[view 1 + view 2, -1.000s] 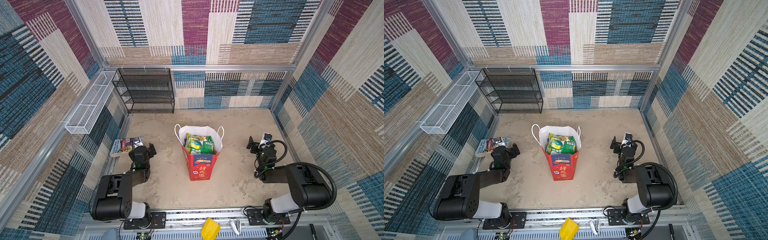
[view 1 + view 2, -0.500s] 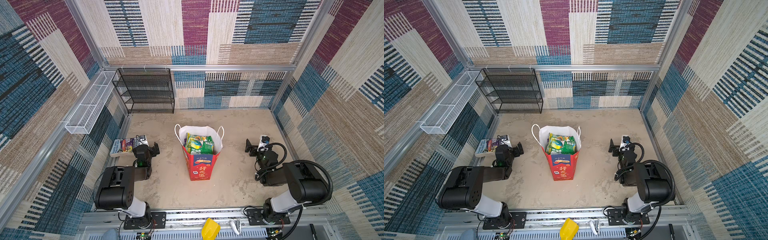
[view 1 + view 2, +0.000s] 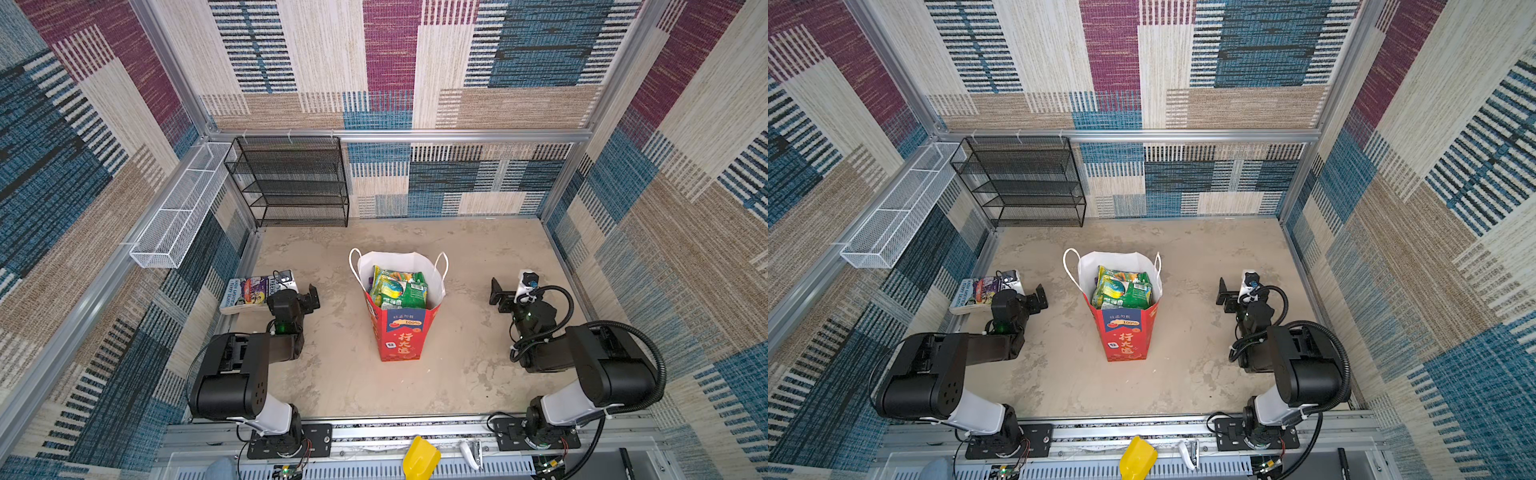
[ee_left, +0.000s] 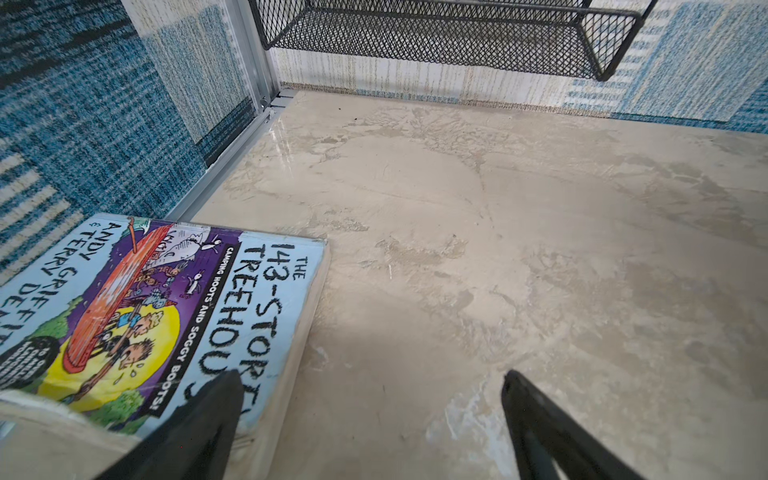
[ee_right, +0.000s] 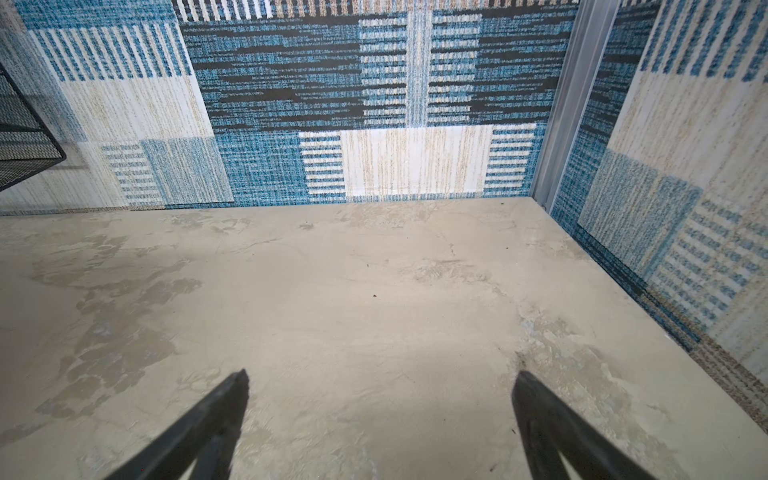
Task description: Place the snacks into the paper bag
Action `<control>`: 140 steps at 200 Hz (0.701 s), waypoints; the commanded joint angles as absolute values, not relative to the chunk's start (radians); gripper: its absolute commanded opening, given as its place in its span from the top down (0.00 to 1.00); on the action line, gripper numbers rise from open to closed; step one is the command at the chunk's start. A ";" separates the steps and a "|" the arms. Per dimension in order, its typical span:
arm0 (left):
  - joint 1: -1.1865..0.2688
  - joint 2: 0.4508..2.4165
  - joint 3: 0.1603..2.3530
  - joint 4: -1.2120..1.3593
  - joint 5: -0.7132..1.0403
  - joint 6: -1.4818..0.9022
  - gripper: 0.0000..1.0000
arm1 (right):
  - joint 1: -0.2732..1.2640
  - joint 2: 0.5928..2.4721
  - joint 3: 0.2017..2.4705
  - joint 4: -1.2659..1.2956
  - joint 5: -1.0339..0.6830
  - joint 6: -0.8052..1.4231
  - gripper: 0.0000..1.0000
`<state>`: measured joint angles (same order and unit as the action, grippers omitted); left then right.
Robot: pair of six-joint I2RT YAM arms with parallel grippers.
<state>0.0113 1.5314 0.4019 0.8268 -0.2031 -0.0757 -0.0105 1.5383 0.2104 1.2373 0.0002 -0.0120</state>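
Finding: the left fingers (image 4: 208, 415) stand spread wide with nothing between them. The right fingers (image 5: 216, 415) are the same, over bare bench (image 5: 374, 311). The paper bag (image 3: 401, 336) stands upright between the two sets of fingers, well apart from both. The snacks (image 3: 397, 289) are packed inside it, near the rim. No pouch shows loose on the bench. A book (image 4: 145, 311) lies just beside the left fingers; contact cannot be judged. Assessment: loading looks finished. The next move calls only for keeping clear of bag and book.

Patchwork carpet-tile walls (image 3: 374, 62), mottled beige floor (image 3: 478, 257), black mesh shelf (image 3: 291, 183), white wire basket (image 3: 178, 212)
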 commanded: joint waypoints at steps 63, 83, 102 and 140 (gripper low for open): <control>0.011 1.535 0.409 0.842 -0.171 -0.037 0.01 | -0.009 1.534 0.208 1.284 -0.010 -0.022 0.00; 0.010 1.535 0.408 0.844 -0.170 -0.037 0.00 | -0.009 1.534 0.209 1.284 -0.009 -0.022 0.00; 0.010 1.535 0.408 0.845 -0.171 -0.037 0.00 | -0.009 1.534 0.209 1.284 -0.010 -0.023 0.00; 0.010 1.535 0.408 0.845 -0.170 -0.037 0.01 | -0.009 1.533 0.208 1.284 -0.010 -0.023 0.00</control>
